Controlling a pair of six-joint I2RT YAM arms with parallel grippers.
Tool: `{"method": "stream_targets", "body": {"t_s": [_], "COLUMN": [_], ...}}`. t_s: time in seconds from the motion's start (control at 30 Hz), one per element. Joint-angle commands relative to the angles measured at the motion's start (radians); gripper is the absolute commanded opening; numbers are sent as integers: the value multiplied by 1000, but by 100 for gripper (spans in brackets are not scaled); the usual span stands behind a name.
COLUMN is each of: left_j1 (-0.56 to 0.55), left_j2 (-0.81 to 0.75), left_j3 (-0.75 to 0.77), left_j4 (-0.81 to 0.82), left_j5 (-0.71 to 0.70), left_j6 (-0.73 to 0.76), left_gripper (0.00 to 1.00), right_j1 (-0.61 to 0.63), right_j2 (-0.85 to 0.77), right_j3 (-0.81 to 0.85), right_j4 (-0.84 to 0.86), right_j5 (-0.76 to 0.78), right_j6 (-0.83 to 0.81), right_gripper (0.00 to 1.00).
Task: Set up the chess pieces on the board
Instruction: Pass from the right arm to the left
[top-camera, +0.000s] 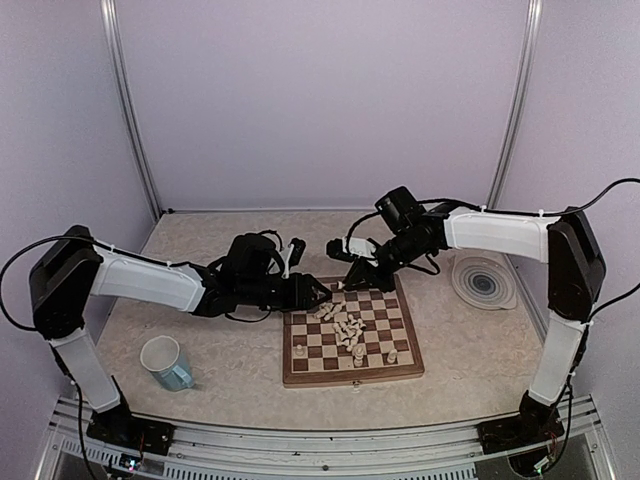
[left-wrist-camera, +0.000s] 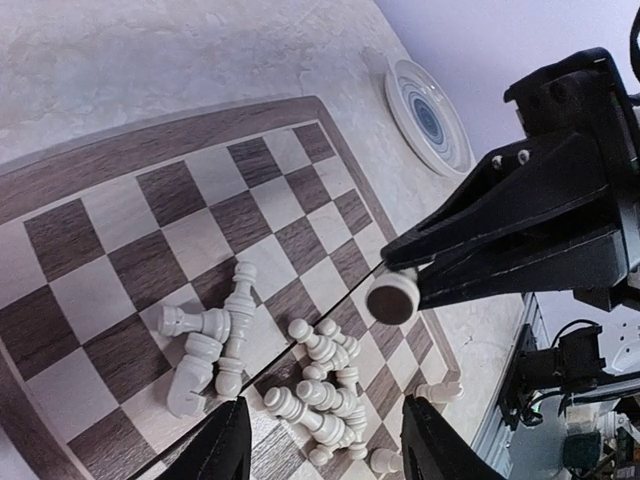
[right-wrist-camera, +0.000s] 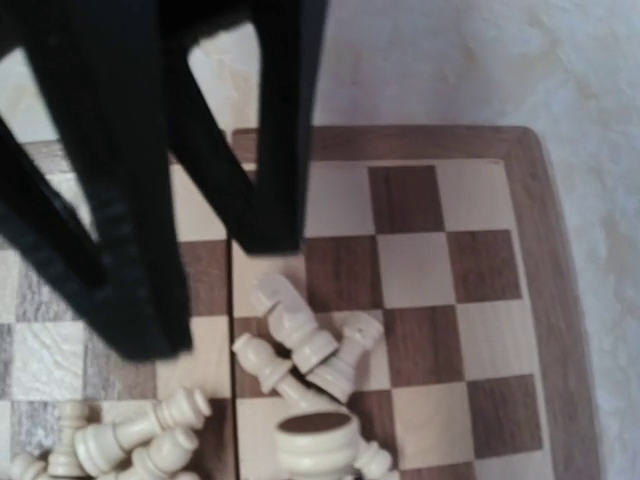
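we see a pale, marbled tabletop (top-camera: 200, 290), matte and mottled. over it reach two arms with white shells and black joints, the left arm (top-camera: 150, 280) and the right arm (top-camera: 495, 232), their jaws close together over the far edge of the board (top-camera: 330, 378). the board is a square of wood, dark brown and cream checks inside a brown border, with a fold seam across its middle. right of it lies a round plate (top-camera: 483, 282) with grey-blue rings; at near left stands a pale mug (top-camera: 167, 362). the chess pieces (top-camera: 342, 325) are small, turned, cream figures, smooth with a slight sheen; most lie toppled in a heap on the board's middle and far squares, a few stand upright on the near rows. the left jaws are released, their black fingers (left-wrist-camera: 228, 445) spread apart just above the heap, nothing between them. the right jaws are clenched, angular and black, hovering just beside the heap at the far side. at their tip sits a small round disc (left-wrist-camera: 392, 298), dark with a pale rim, perhaps a piece's felted foot; we cannot tell whether it is gripped.
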Motion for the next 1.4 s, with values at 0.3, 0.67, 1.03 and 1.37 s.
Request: {"method": "stream_targets", "body": {"t_s": [0.3,0.67,1.03,1.37], "left_j1": [24,23,17,18], "left_j2": [71,126,152,155], "left_j3": [4,46,61,56], "left_j4": [216,246,264,291], "left_j5": [131,186,226,240], "left_j6": [-108,-124,-136,-118], "left_gripper": [48,36,29,18], "right_j1": [0,1,2,-3], "right_j2": [-28,-28,-20,-52], "right_j3": [0,-5,-2,12], "right_j4": [-57,-57,-57,-84], "right_j5": [-110,-120,-114,-112], "right_j6": [-19,-21,-19,-37], "right_gripper": [5,6,7,16]}}
